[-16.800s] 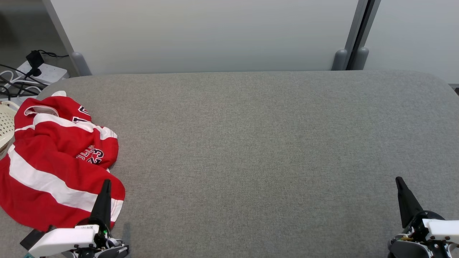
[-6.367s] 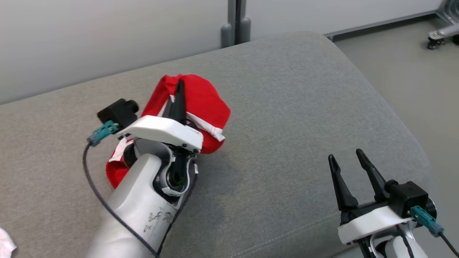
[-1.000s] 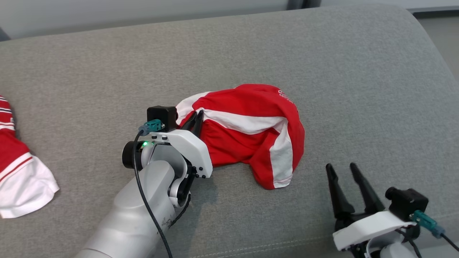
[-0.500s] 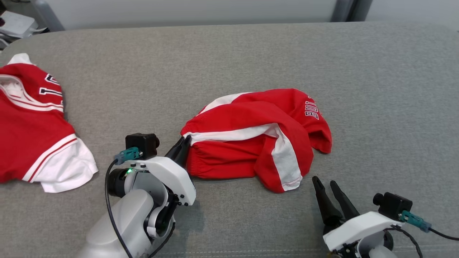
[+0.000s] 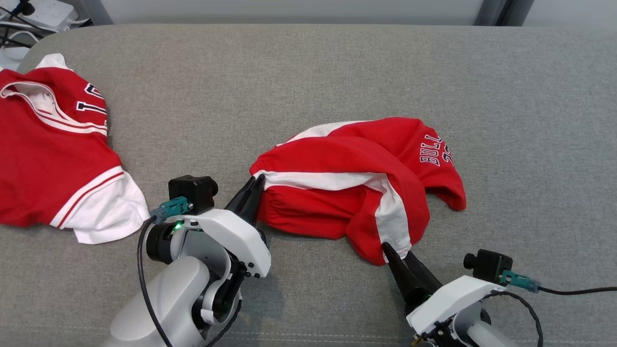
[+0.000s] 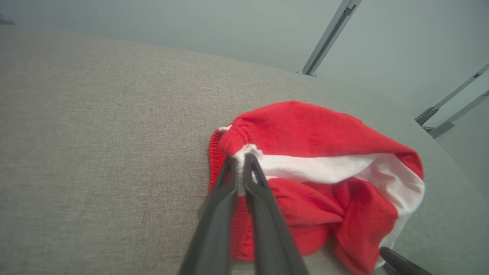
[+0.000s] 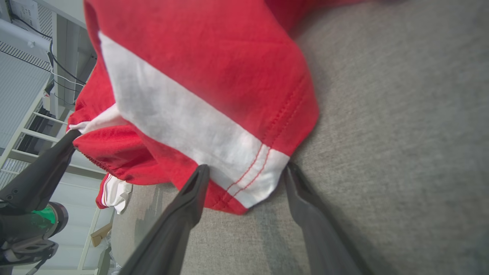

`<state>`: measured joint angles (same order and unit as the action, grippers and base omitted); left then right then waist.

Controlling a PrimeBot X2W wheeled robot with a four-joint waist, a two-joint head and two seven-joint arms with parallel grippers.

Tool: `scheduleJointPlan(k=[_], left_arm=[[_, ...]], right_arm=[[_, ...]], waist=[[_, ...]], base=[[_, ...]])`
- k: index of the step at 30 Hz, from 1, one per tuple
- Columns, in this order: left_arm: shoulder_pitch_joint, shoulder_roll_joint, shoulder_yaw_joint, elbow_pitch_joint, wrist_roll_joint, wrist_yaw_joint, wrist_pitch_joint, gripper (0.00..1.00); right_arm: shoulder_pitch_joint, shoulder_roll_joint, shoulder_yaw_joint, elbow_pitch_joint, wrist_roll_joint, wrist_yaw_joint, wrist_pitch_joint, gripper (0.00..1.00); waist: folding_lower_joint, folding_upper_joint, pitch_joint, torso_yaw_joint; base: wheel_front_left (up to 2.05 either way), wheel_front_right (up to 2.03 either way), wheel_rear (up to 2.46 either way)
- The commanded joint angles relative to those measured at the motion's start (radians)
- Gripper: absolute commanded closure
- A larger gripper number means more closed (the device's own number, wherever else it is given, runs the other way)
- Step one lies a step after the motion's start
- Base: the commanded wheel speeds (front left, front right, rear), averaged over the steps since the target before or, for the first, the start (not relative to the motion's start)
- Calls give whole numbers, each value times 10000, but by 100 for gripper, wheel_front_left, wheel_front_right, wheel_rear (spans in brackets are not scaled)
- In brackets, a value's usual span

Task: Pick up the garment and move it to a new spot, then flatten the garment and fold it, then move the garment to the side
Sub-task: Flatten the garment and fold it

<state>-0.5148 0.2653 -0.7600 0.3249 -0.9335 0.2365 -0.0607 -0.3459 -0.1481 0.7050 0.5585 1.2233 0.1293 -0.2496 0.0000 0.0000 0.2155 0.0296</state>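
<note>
the red shorts (image 5: pixel 356 193), white-striped with bulls lettering, lie crumpled near the middle of the grey fabric-covered tabletop (image 5: pixel 308 72), one leg folded over the other. they look light, thin and limp, so they should sag and slide rather than hold any shape. the firmest places to take hold are likely the gathered elastic waistband (image 6: pixel 229 141) and the stitched leg hem (image 7: pixel 252 179), where the cloth is doubled. the left pincer (image 5: pixel 253 190) is clenched on the waistband at the end of the white stripe. the right pincer (image 5: pixel 395 251) is released, its jaws spread to either side of the white hem corner and low on the surface, not gripping yet. well apart, at the left edge, lies a red-and-white jersey (image 5: pixel 48 164).
</note>
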Motion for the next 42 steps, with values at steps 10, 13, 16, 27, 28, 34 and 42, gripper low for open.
scheduleJointPlan(k=[10, 13, 16, 27, 28, 34, 42], left_arm=[[392, 590, 415, -678, -38, 79, -189, 100], [673, 649, 355, -724, -193, -60, -114, 100], [1044, 662, 309, -875, -549, -364, 51, 100], [2519, 1070, -421, -1999, -1398, -1123, 1099, 22], [2563, 1025, -520, -1942, -1401, -1123, 1177, 17], [2497, 796, -1168, -1561, -1056, -1183, 1514, 0], [2269, 511, -1545, -895, -739, -1403, 1470, 0]], right_arm=[[-45, -957, -2179, -1119, -1510, 14, -119, 100], [236, -1318, -3235, -1697, -2331, 14, -120, 100], [482, -1662, -3645, -2107, -2849, 14, -120, 100], [1455, -2007, -3322, -2064, -3242, 14, -121, 100], [1471, -1984, -3330, -2044, -3249, 14, -121, 100], [1389, -1991, -3290, -1936, -3311, 14, -121, 100], [1240, -2045, -3323, -1947, -3299, 14, -122, 100]], waist=[[0, 0, -490, -492], [0, 0, -767, -669], [0, 0, -1084, -818], [0, 0, -1430, -808], [0, 0, -1404, -787], [0, 0, -1241, -664], [0, 0, -1146, -568]], base=[[0, 0, 0], [0, 0, 0], [0, 0, 0], [0, 0, 0], [0, 0, 0], [0, 0, 0], [0, 0, 0]])
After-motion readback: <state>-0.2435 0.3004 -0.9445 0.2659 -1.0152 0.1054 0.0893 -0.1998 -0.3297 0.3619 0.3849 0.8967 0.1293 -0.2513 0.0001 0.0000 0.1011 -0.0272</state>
